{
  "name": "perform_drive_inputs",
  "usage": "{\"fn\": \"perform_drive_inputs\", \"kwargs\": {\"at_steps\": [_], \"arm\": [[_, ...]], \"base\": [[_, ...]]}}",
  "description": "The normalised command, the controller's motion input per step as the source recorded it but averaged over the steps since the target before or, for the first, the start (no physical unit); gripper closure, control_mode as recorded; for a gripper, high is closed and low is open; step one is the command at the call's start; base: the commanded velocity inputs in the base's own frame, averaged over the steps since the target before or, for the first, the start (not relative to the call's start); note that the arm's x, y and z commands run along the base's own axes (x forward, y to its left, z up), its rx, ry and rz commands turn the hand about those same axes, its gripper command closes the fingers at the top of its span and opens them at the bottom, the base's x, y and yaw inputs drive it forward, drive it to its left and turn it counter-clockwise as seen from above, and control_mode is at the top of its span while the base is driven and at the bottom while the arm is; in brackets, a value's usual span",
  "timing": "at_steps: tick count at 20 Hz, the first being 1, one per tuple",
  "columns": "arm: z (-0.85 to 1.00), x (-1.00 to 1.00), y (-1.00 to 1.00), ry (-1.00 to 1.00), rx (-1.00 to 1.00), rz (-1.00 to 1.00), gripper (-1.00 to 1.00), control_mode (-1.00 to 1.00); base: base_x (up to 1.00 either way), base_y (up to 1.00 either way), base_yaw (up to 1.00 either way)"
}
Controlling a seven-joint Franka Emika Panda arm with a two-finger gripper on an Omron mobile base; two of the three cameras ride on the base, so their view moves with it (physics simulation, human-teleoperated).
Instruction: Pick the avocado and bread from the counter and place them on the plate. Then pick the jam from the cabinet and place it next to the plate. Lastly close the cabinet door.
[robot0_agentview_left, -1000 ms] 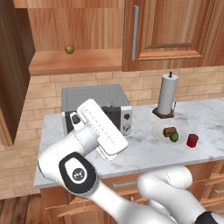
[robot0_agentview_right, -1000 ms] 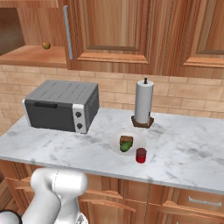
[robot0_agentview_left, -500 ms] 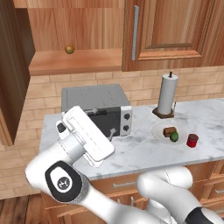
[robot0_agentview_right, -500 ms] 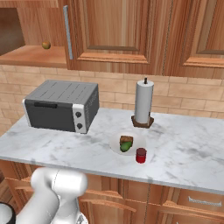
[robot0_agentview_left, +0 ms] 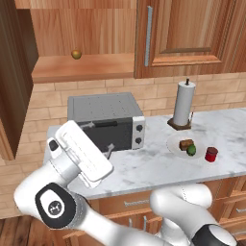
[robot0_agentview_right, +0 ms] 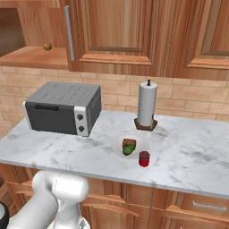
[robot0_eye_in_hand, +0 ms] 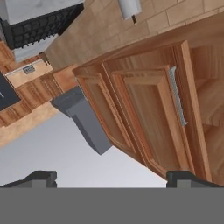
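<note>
The white plate (robot0_agentview_left: 175, 144) lies on the marble counter (robot0_agentview_left: 144, 166) with the brown bread (robot0_agentview_left: 186, 143) and the dark green avocado (robot0_agentview_left: 191, 150) on it. The red jam (robot0_agentview_left: 211, 153) stands on the counter just right of the plate. From the other side the plate (robot0_agentview_right: 117, 147), bread (robot0_agentview_right: 129, 143), avocado (robot0_agentview_right: 127, 150) and jam (robot0_agentview_right: 144, 159) show the same. The cabinet (robot0_agentview_left: 81, 67) stands open, its door (robot0_agentview_left: 14, 81) swung out to the left. My gripper (robot0_agentview_left: 101, 137) hangs open and empty in front of the toaster oven, far left of the plate. In the hand view the gripper (robot0_eye_in_hand: 114, 178) faces closed cabinet doors.
A grey toaster oven (robot0_agentview_left: 105, 120) stands at the counter's left end, and a paper towel roll (robot0_agentview_left: 182, 103) behind the plate. A yellowish-brown round fruit (robot0_agentview_left: 76, 54) sits on the cabinet shelf. A closed door with a silver handle (robot0_agentview_left: 149, 36) adjoins the open cabinet. Drawers run below the counter.
My arm has swung left and down, carrying the open hand from in front of the toaster oven's right side to its left. The things on the counter have not moved.
</note>
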Motion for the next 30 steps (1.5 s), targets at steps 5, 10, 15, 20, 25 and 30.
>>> {"fn": "perform_drive_inputs", "kwargs": {"at_steps": [5,10,15,20,25,30], "arm": [[-0.19,0.00,0.22,0.00,-0.08,0.00,-1.00,-1.00],[-0.06,0.00,0.21,0.00,-0.05,0.00,-1.00,-1.00],[0.00,0.00,0.28,0.00,-0.01,0.00,-1.00,-1.00],[0.00,0.00,0.35,0.00,-0.03,0.00,-1.00,-1.00],[0.00,0.00,0.32,-0.01,-0.07,0.00,-1.00,-1.00],[0.00,0.00,0.27,-0.03,-0.09,0.00,-1.00,-1.00]], "base": [[0.00,0.00,0.00],[0.00,0.00,0.00],[0.00,0.00,0.00],[0.00,0.00,0.00],[0.00,0.00,0.00],[0.00,0.00,0.00]]}}
